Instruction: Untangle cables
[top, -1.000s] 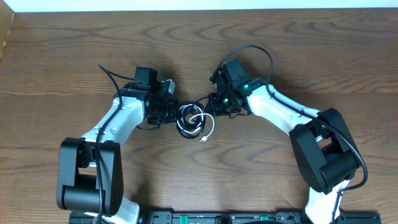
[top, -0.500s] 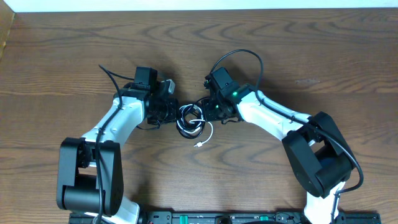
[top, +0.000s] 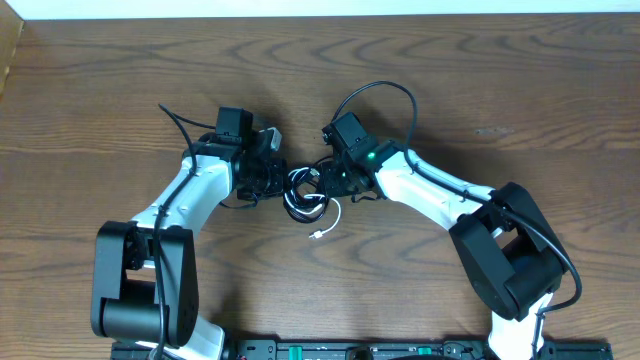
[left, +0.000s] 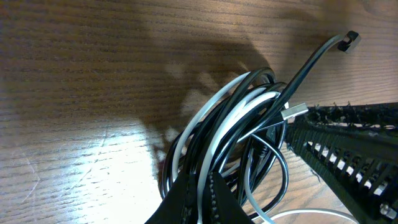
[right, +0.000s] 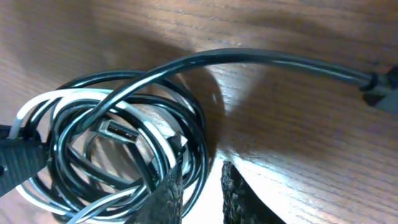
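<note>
- Overhead: cables (top: 306, 197) are bundled between left end effector (top: 280, 183) and right end effector (top: 326, 180).
- Left is clamped on them; black cord (right: 261, 59) lies against the narrowed right.
- Separation step judged in hand; outward pull required.

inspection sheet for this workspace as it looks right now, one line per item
surface: brown wood-grain table
job's things: black cable and white cable wound together in one bundle between the two grippers; a white tail with its plug trails out towards the robot's side
clutter: nothing seen
grippers: left gripper shut on the bundle's strands; right gripper fingers narrowly apart, black strands running into the gap, grip unclear
cables: thicker arm wire loops above the right arm, apart from the bundle
surroundings: pale strip along the far edge; black base rail at the near edge
</note>
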